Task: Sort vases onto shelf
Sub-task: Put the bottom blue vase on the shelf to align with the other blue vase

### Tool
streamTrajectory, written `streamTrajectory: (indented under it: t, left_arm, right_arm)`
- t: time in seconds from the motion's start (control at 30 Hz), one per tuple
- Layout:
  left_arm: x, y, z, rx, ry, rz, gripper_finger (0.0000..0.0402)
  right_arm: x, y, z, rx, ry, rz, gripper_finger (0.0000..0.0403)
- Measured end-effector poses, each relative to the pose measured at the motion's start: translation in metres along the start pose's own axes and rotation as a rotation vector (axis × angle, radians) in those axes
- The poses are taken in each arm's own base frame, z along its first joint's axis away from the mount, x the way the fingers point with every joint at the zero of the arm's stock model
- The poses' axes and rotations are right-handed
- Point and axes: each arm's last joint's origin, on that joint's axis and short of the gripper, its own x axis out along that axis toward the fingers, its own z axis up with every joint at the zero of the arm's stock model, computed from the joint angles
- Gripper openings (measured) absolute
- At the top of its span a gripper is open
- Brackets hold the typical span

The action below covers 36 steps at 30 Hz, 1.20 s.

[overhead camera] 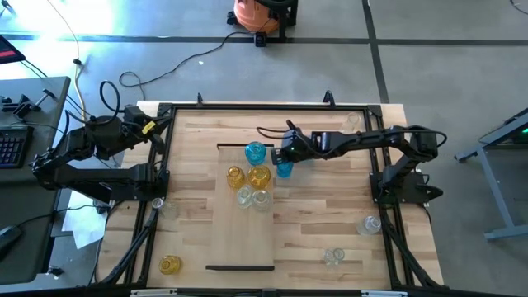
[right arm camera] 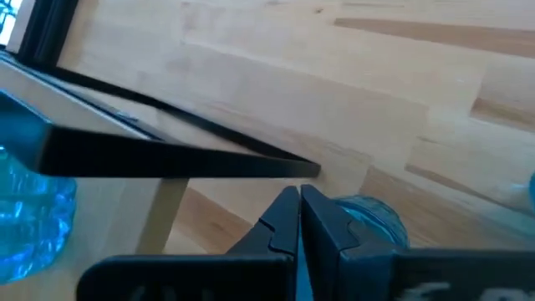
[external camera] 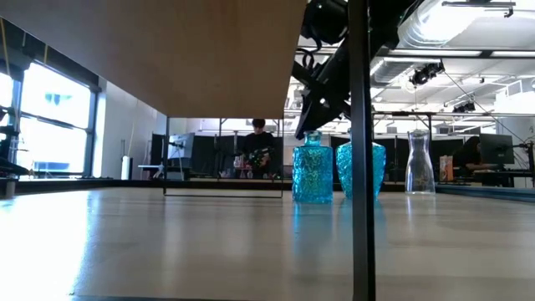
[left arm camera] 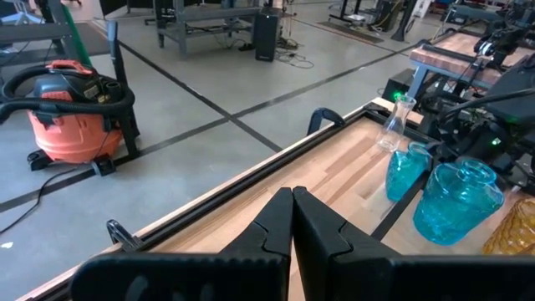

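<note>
Presently the right claw [overhead camera: 283, 157] reaches in from the right to the far right corner of the pale smooth wooden shelf panel [overhead camera: 239, 239], directly over a small blue translucent glass vase [overhead camera: 284, 170] that stands on the striped plank bench [overhead camera: 330, 214] just beside the shelf's right edge. In the right wrist view its two dark fingers [right arm camera: 284, 221] lie pressed together, clenched on nothing, with the vase's rim just behind them. A second blue glass vase [overhead camera: 255, 152] stands on the shelf's far end. Two yellow glass vases [overhead camera: 248, 176] and two clear ones [overhead camera: 252, 198] are grouped just nearer on the shelf. Other vases remain on the bench: a yellow one [overhead camera: 170, 265] at near left, clear ones [overhead camera: 371, 224] at right. The left claw [overhead camera: 157, 125] waits at the far left bench edge, fingers [left arm camera: 276, 226] clenched together, empty.
</note>
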Motion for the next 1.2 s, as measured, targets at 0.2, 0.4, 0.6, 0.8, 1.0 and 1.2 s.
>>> streamTrajectory:
  t: [0.2,0.4,0.6,0.8,1.0,1.2]
  left_arm:
    - [0.0,0.0,0.0,0.0,0.0,0.0,0.0]
    - [0.0,0.0,0.0,0.0,0.0,0.0,0.0]
    - [0.0,0.0,0.0,0.002,0.002,0.0,0.0]
    - [0.0,0.0,0.0,0.002,0.002,0.001,0.0]
    - [0.0,0.0,0.0,0.002,0.003,0.001,0.0]
    - [0.0,0.0,0.0,0.002,0.003,0.001,0.0]
  right_arm:
    - [0.0,-0.002,-0.004,-0.023,0.084,0.004,0.0]
    - [-0.002,-0.002,-0.016,-0.052,0.16,-0.024,0.0]
    - [-0.005,0.003,-0.03,-0.079,0.2,-0.019,0.0]
    - [-0.01,0.008,-0.045,-0.098,0.231,-0.029,0.0]
    - [-0.02,0.005,-0.058,-0.112,0.254,-0.11,0.0]
    - [-0.038,0.008,-0.067,-0.113,0.251,-0.105,0.0]
